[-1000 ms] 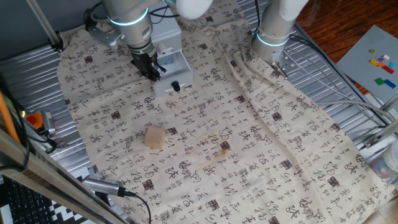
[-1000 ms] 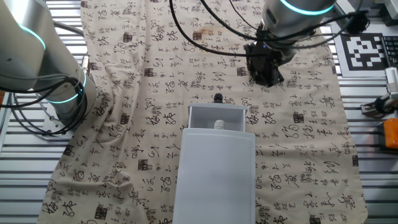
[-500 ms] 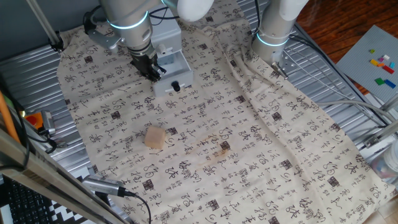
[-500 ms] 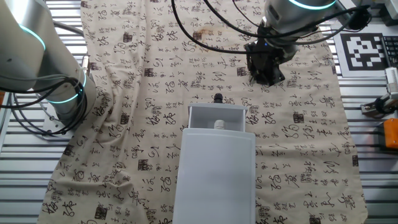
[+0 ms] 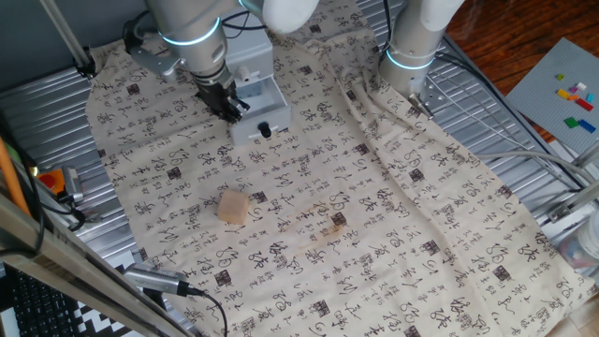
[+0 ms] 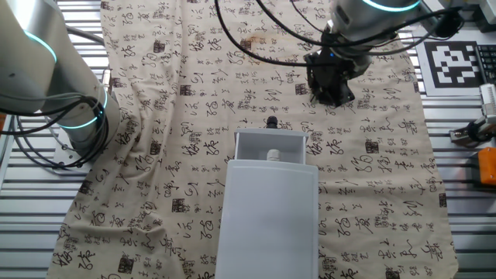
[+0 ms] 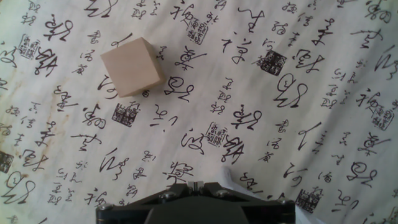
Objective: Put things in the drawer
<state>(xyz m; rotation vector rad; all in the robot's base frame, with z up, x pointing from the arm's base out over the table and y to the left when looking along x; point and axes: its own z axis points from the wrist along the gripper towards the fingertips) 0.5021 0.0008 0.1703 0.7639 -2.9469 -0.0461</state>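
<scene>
The tan wooden block lies on the patterned cloth, toward the front and apart from the drawer. In the hand view it sits upper left, well ahead of the fingers. The white drawer unit stands at the back with its tray pulled open and its black knob facing the block. A small pale knob sits above the tray. My gripper hangs just beside the drawer front, also seen in the other fixed view. Its fingertips are together with nothing between them.
A second arm's base stands at the back right on the cloth. A grey plate with tiny coloured bricks lies off the far right. An orange object sits at the left edge. Cables hang above.
My gripper has stayed where it was. The block and the drawer have not moved.
</scene>
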